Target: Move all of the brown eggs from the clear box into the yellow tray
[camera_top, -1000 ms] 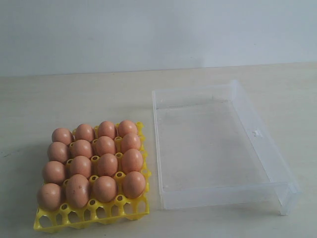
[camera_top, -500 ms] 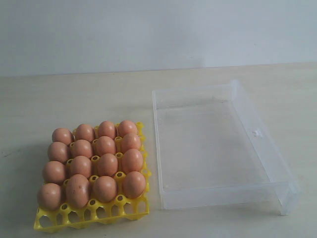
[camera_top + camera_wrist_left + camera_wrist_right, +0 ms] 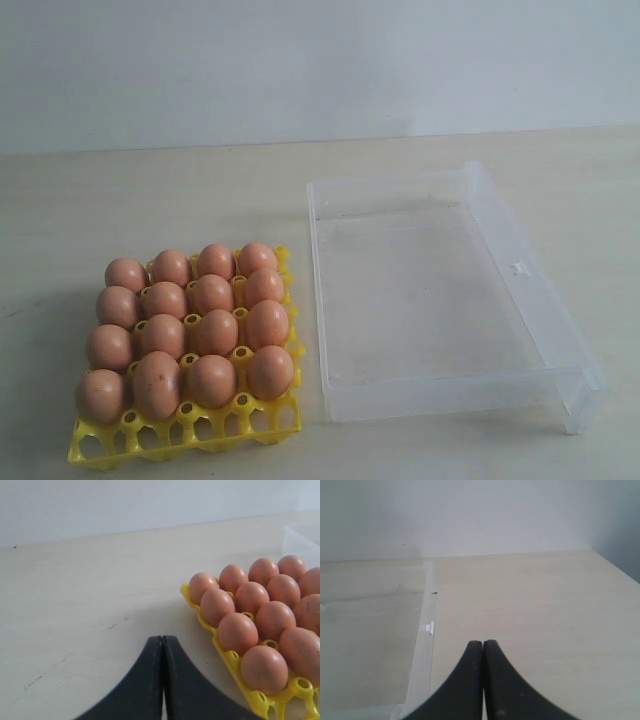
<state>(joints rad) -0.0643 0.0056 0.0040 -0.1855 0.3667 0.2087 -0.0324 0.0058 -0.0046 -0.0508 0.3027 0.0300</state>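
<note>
Several brown eggs (image 3: 190, 325) fill the cups of the yellow tray (image 3: 185, 435) at the left of the exterior view; its front row of cups is bare. To its right lies the clear box (image 3: 520, 300), with no egg in it. Neither gripper shows in the exterior view. In the left wrist view my left gripper (image 3: 162, 639) is shut with nothing in it, over bare table beside the yellow tray (image 3: 235, 662) and its brown eggs (image 3: 250, 615). My right gripper (image 3: 483, 643) is shut and empty, beside the clear box (image 3: 422, 645).
A pale wooden table (image 3: 150, 200) carries everything, and a plain light wall stands behind it. The box's small white clasp tab (image 3: 429, 628) sits on the wall nearest my right gripper.
</note>
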